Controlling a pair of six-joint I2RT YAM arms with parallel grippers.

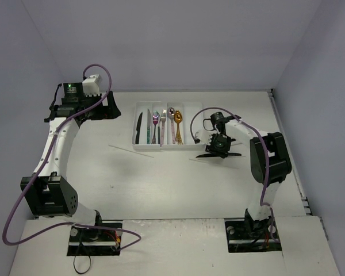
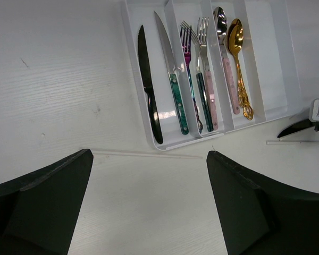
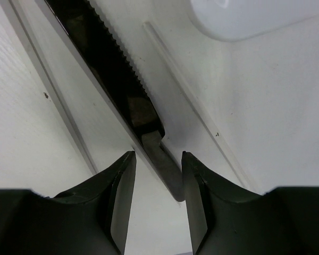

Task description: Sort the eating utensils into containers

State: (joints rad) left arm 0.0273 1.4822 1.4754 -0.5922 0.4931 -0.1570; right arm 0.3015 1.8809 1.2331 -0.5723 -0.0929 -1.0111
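Left gripper (image 2: 149, 159) wide open, right gripper (image 3: 158, 156) ajar.

Top cam: fixed, high behind the arm bases (image 1: 254, 229), looking down and forward over the whole desk (image 1: 161, 184). It's far out, with the tray (image 1: 193, 123) toward 12 o'clock. Left wrist cam: mid-range, tilted down past its own jaws, tray at 1 o'clock, so it overlaps the top view there. Right wrist cam: very close, near straight down between its jaws onto the loose black knife (image 3: 117, 69). The white rounded edge at 1 o'clock is probably the tray corner. That knife also shows at 3 o'clock in the left wrist view.
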